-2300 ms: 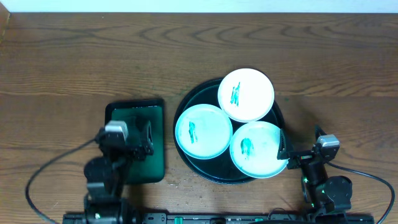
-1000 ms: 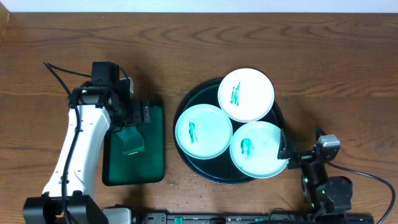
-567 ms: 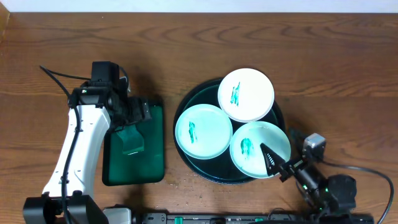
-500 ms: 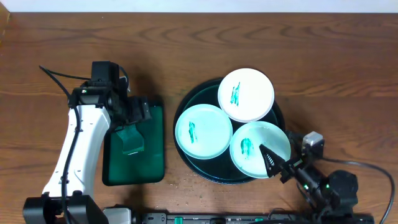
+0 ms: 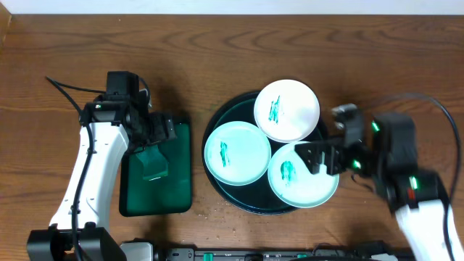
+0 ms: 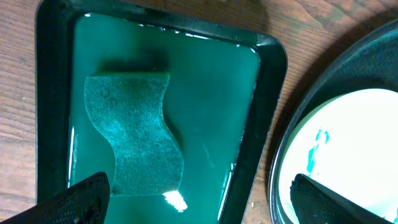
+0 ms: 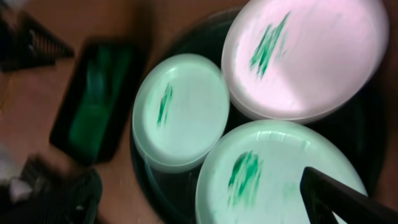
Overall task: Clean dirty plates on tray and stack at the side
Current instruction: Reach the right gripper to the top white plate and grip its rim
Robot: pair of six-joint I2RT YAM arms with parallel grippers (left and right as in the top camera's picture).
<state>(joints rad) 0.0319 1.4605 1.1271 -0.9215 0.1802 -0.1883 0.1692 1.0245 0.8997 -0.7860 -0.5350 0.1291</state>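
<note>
brown wood-grain table (image 5: 290, 51) filling the overhead frame; pale strip (image 5: 232, 6) along the top edge, rest of the room out of frame.

1 tray (image 5: 243, 197): round, dark, raised rim, right of ctr. on it 3 in all, each w/ 1 teal smear (image 5: 274, 109): top plate (image 5: 286, 110) lying over the edges of the other two; left plate (image 5: 237, 152) and bottom-right plate (image 5: 303, 174) touching below it.

1 small tray (image 5: 167, 196): rectangular, left of ctr, just beside the tray, with a bare green bottom (image 6: 211, 112). 1 sponge (image 6: 137, 134) lying flat in it, nearer the left side in the left wrist view.

left gripper (image 6: 205, 199) above the small tray's upper end, jaws spread wide, nothing btw them. right gripper (image 5: 317, 159) over the right part of the bottom-right plate, jaws also wide, nothing gripped; not touching the plate. 1 per side, 2 total. right wrist view blurred, all 3 smears legible there even so.
</note>
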